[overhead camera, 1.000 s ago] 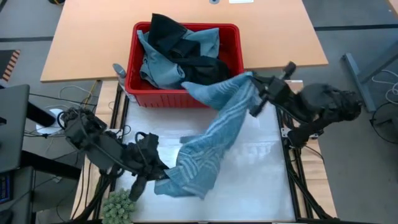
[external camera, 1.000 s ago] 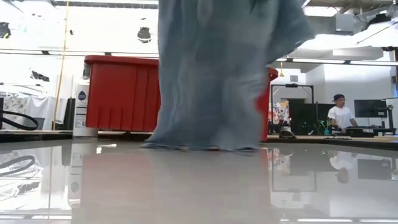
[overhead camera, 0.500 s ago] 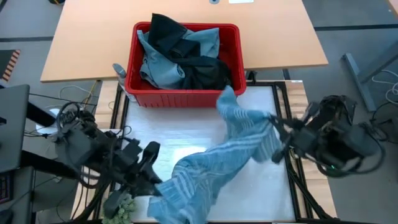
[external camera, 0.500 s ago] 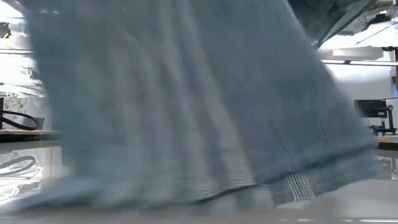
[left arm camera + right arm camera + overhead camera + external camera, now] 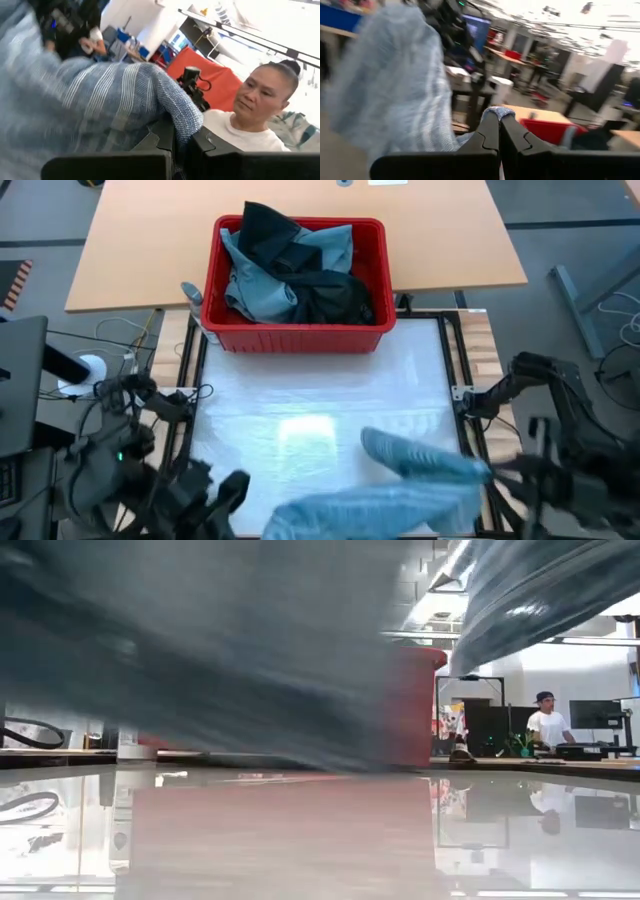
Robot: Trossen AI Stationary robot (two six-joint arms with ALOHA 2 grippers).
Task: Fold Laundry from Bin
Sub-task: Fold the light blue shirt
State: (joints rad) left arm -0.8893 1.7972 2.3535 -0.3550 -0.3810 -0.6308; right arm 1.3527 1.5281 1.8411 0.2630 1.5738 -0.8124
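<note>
The red bin (image 5: pixel 300 335) stands at the far edge of the white work surface and holds light blue and black laundry (image 5: pixel 290 275). A grey-blue striped garment (image 5: pixel 400 495) is spread between my two grippers over the near edge. My left gripper (image 5: pixel 182 147) is shut on its left end at the near left (image 5: pixel 240 502). My right gripper (image 5: pixel 499 134) is shut on its right end at the near right (image 5: pixel 495 472). In the low view the garment (image 5: pixel 200 650) hangs as a blur close to the camera. My left gripper pinches a rounded edge of the striped garment (image 5: pixel 181 117) between its two shut fingers, which point about level. The cloth runs away from the fingers toward the other arm. My right gripper pinches a small bunched corner of the garment (image 5: pixel 497 111) between its two shut fingers, also pointing about level. The rest of the cloth hangs off to one side of the fingers.
Black frame rails (image 5: pixel 460 395) edge the white surface (image 5: pixel 300 420), and a wooden tabletop (image 5: pixel 140 250) lies behind the bin. A person in a white shirt (image 5: pixel 240 130) is close by beyond the left gripper. Another person (image 5: pixel 546 725) sits far off in the room.
Both grippers have gone toward the table's near edge and tipped up from slanting partly down to about level. The right one has swung from the bin's front right corner to the near right. The striped garment has gone with them, off the middle of the surface, and now spans the near edge.
</note>
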